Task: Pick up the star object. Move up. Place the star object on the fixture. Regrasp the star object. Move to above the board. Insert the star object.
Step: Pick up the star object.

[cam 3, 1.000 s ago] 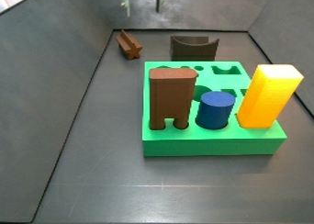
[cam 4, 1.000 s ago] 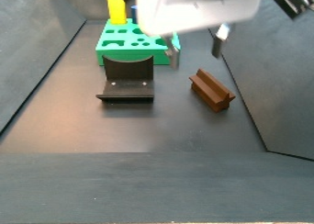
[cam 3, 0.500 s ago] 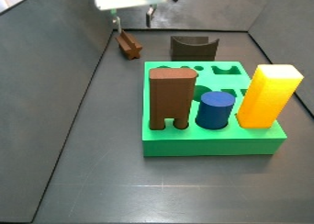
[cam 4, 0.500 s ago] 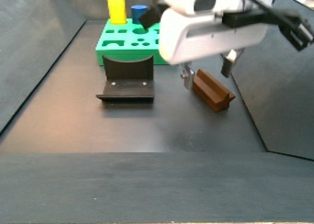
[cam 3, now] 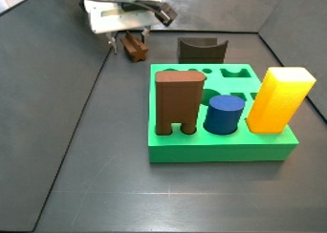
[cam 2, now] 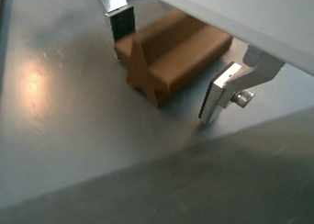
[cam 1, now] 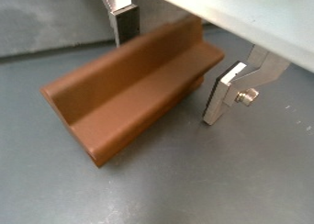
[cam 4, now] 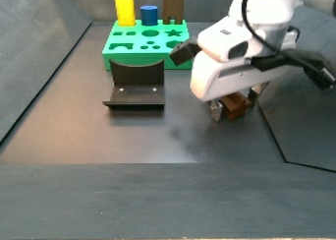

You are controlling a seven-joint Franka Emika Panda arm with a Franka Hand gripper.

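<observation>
We count one star object [cam 1: 135, 92], a reddish-brown ridged prism lying on its side on the dark counter [cam 3: 90, 180], and one gripper [cam 1: 182, 55] lowered around it. In both wrist views the two silver fingers [cam 2: 225, 90] stand on either side of the prism with a gap showing between the right plate and the wood, so we read the gripper as open and straddling the piece, not clamped on it. In a side view the gripper [cam 3: 128, 38] sits at the far left of the counter, with the star object [cam 3: 136, 50] just below it, well apart from the board [cam 3: 217, 146]. There is one board, bright green, and we count three pegs standing in it: one tall brown two-legged block [cam 3: 179, 103], one blue cylinder [cam 3: 225, 115] and one yellow block [cam 3: 278, 99]. One fixture [cam 3: 201, 50], a dark block with a curved notch, stands just beyond the board's far edge. In a side view the fixture [cam 4: 136, 87] lies between the board [cam 4: 141, 49] and the near counter, left of the gripper [cam 4: 231, 108].
</observation>
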